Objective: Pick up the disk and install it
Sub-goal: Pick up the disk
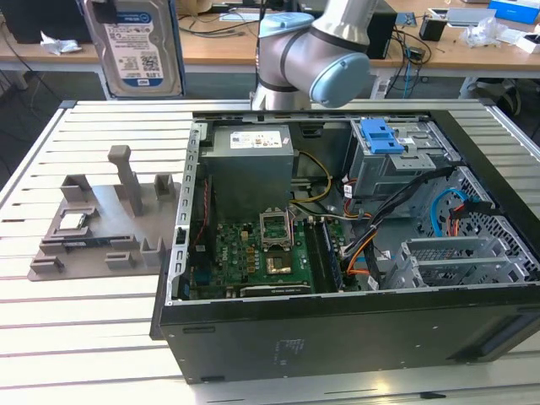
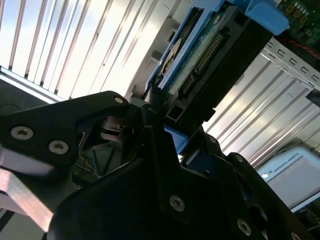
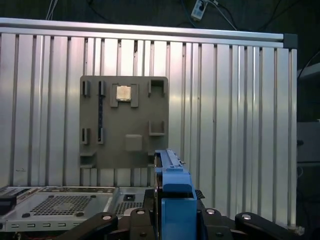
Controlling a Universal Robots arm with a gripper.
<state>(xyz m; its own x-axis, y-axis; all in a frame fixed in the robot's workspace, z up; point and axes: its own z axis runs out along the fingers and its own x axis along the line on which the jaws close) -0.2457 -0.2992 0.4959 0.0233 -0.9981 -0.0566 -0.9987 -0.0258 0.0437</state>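
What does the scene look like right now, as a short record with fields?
Held item: the disk, upright, lifted above the table
Gripper: shut on the disk
Computer case: open, lying on the table
Grey fixture: on the table, at the exterior view's left of the case
Install state: disk not yet in the case

Silvery metal disk edged in smooth blue plastic.
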